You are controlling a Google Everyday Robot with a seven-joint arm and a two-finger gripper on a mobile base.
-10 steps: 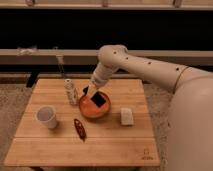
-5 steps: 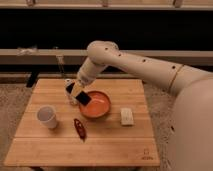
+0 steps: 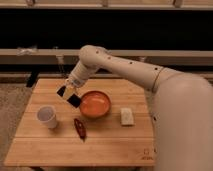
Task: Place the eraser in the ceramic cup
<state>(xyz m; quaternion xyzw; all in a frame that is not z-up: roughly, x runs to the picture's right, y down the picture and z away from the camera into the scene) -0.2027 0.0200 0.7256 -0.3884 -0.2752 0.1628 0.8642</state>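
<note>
Eraser (image 3: pixel 75 101) first: the small black block is off the table (image 3: pixel 115 145) and up in the air, hanging at the tip of the gripper (image 3: pixel 69 95), just past the left rim of the orange bowl (image 3: pixel 95 104). From where I stand the fingers look closed on it, though the dark finger parts and the black block run together, so I can't make out exactly where they pinch it.

A second ago the gripper was up over the bowl with the block at its tip. Since then it has kept its height and swung left across the table, taking the eraser with it. So the pick looks done and the carry is under way. What is left is to travel on to the cup and let go.

The ceramic cup (image 3: pixel 47 116) stands upright near the front left of the table, lower and further left than the gripper and still apart from it. Its mouth faces up and I see nothing inside. The arm will need to come forward and left so the block sits over that opening before the release. The cup is narrow, so there is little room to be off.

The bowl now looks empty. A dark red elongated object (image 3: pixel 80 127) lies in front of it, between cup and bowl. A pale flat block (image 3: pixel 127 116) rests to the bowl's right.
</note>
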